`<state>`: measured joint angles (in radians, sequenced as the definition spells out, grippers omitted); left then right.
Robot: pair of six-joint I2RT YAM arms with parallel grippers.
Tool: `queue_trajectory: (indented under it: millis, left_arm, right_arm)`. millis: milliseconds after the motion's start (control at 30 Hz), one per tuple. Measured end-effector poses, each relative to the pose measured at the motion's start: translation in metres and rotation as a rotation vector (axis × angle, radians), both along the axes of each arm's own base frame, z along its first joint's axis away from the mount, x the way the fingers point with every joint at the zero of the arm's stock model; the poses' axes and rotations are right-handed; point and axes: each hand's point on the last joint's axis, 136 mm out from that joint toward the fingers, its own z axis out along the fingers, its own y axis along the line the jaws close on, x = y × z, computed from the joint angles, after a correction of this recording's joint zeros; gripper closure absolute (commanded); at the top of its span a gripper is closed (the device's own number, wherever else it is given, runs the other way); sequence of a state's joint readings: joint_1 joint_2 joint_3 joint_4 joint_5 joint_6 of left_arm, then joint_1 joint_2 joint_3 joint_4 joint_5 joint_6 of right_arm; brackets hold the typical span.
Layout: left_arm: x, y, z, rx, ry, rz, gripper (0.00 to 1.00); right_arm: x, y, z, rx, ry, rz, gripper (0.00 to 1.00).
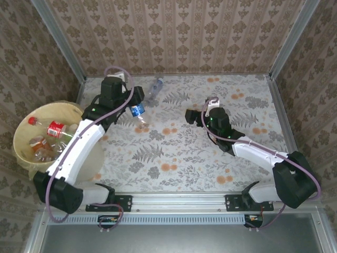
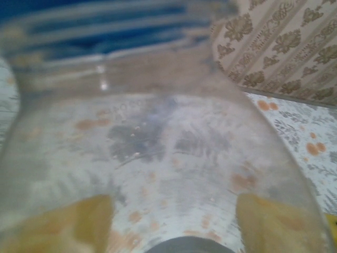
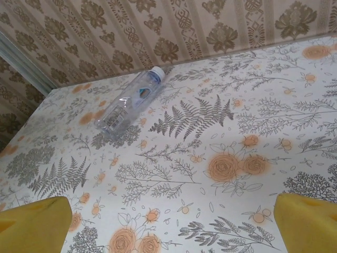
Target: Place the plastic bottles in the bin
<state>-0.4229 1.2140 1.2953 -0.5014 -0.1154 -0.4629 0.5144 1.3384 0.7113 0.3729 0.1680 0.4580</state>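
At nine o'clock beside the table (image 1: 210,153) stood the bin (image 1: 21,153), with several bottles (image 1: 55,129) already inside. Toward eleven o'clock the left gripper (image 1: 135,104) was clenched on a blue-labelled bottle (image 1: 138,111), which seemed to hang clear of the surface, probably for carrying over to the bin. At twelve o'clock a loose bottle (image 1: 154,88) lay on its side. The right gripper (image 1: 190,114), near one o'clock, was released and empty, its fingers (image 3: 31,226) spread toward that bottle, likely lined up to fetch it.
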Motion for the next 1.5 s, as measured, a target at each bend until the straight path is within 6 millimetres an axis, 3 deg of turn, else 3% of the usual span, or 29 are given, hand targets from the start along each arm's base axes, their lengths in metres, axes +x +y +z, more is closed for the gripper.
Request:
queue_trajectory:
  millis: [300, 500, 633, 767, 867, 1033, 1167, 1300, 1433, 1500]
  left_arm:
    - [-0.042, 0.067, 0.059, 0.175, -0.109, 0.183, 0.36]
    - [-0.058, 0.113, 0.093, 0.308, -0.169, 0.365, 0.36]
    - [-0.066, 0.154, 0.114, 0.385, -0.185, 0.553, 0.38]
    - [-0.083, 0.202, 0.121, 0.453, -0.147, 0.75, 0.38]
    - [-0.104, 0.239, 0.119, 0.485, -0.1, 0.893, 0.38]
    - [-0.137, 0.279, 0.112, 0.47, -0.046, 1.062, 0.38]
    - [-0.158, 0.306, 0.092, 0.415, 0.034, 1.184, 0.37]
    - [-0.175, 0.327, 0.061, 0.354, 0.161, 1.265, 0.26]
    - [-0.18, 0.336, 0.027, 0.293, 0.286, 1.288, 0.0]
    - [-0.178, 0.335, 0.017, 0.273, 0.324, 1.28, 0.0]
  right_arm:
    - [0.003, -0.005, -0.011, 0.026, 0.043, -0.036, 0.0]
    - [0.006, -0.006, -0.014, 0.046, 0.077, -0.031, 0.0]
    - [0.013, 0.001, -0.014, 0.053, 0.1, -0.008, 0.0]
    - [0.013, 0.005, -0.014, 0.056, 0.114, 0.013, 0.0]
    - [0.013, 0.007, -0.012, 0.059, 0.119, 0.026, 0.0]
    - [0.017, 0.014, -0.003, 0.06, 0.116, 0.053, 0.0]
    - [0.02, 0.021, 0.008, 0.07, 0.109, 0.079, 0.0]
    - [0.021, 0.026, 0.015, 0.08, 0.107, 0.103, 0.0]
    - [0.019, 0.028, 0.014, 0.081, 0.118, 0.115, 0.0]
    - [0.018, 0.029, 0.013, 0.081, 0.126, 0.123, 0.0]
